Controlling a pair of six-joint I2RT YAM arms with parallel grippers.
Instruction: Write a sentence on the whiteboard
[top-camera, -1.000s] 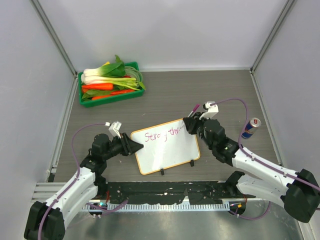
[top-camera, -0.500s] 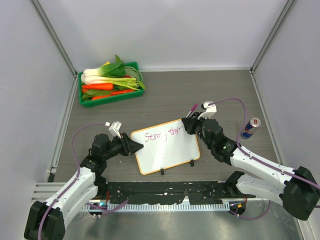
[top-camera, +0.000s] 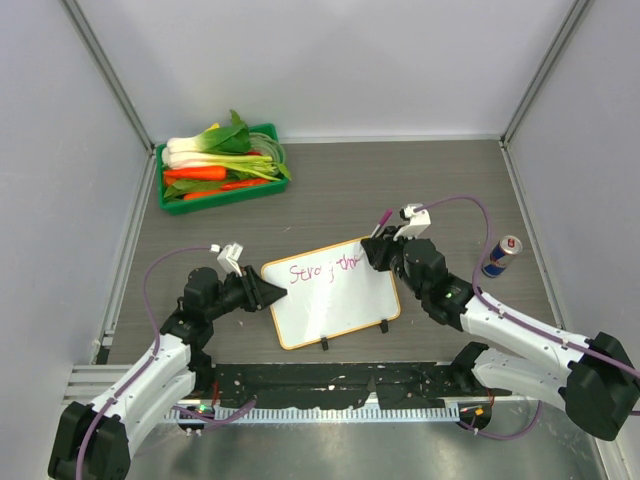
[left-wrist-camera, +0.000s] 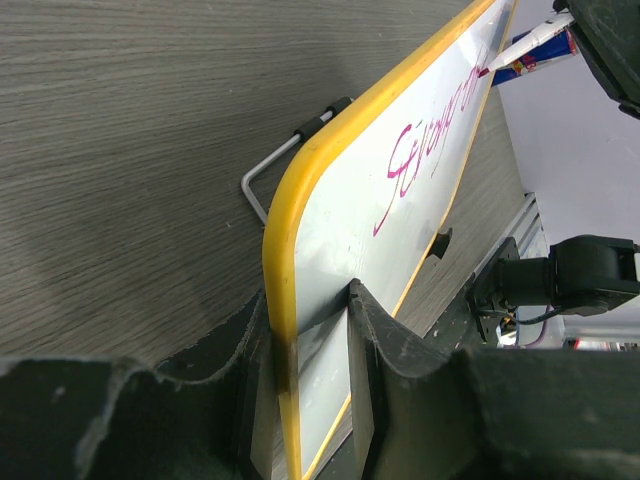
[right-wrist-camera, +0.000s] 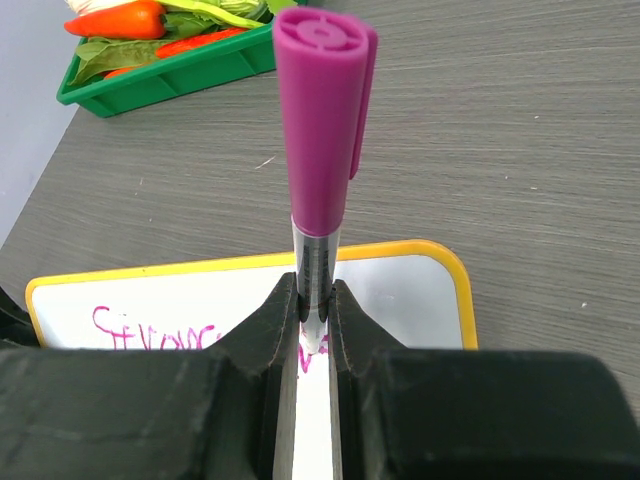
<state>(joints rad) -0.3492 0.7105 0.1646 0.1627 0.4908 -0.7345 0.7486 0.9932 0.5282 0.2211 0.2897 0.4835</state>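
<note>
The left gripper (left-wrist-camera: 310, 340) pinches the edge of the whiteboard (top-camera: 335, 300) while the right gripper (right-wrist-camera: 313, 320) squeezes the purple marker (right-wrist-camera: 322, 120), tip on the board just below it, partway through the sentence (top-camera: 322, 268); next, I think, it must slide sideways gently.

Grey wood-grain table (top-camera: 330, 190), whiteboard (top-camera: 335, 305), green tray (top-camera: 220, 199), can (top-camera: 500, 257)

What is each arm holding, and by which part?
The left tool clamps the yellow-framed white rectangular board by its left short edge; the right tool grips the purple-capped marker by its barrel below the cap.
</note>
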